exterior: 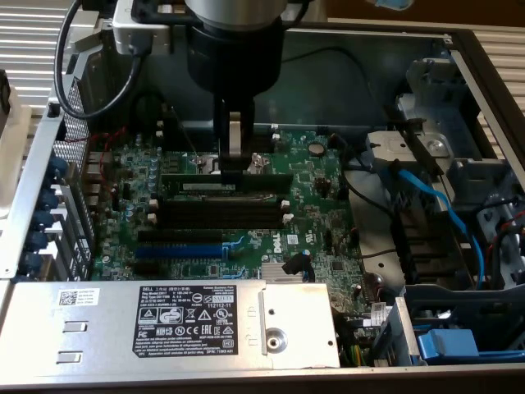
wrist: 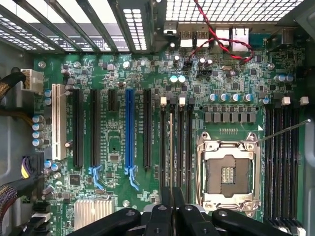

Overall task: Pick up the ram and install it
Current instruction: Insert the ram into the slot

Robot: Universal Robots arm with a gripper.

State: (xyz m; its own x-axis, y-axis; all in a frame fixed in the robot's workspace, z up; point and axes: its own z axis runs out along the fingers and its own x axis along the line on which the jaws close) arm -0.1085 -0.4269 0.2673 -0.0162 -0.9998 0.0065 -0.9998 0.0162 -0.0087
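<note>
One risk: hand (exterior: 233,167) is clamped mid-length on the ram (exterior: 189,183), which stands on edge over the black slots (exterior: 221,215). Any tilt or offset from the slot line could jam it or stress the board (exterior: 320,205). Seating unclear.

Glossy green motherboard (exterior: 320,213). The ram (exterior: 193,181) is a duller green board. Power supply (exterior: 115,341): matt grey sheet metal, paper labels. CPU socket frame (wrist: 229,147): polished metal. Pincer (wrist: 171,194): smooth black, slightly glossy.
</note>
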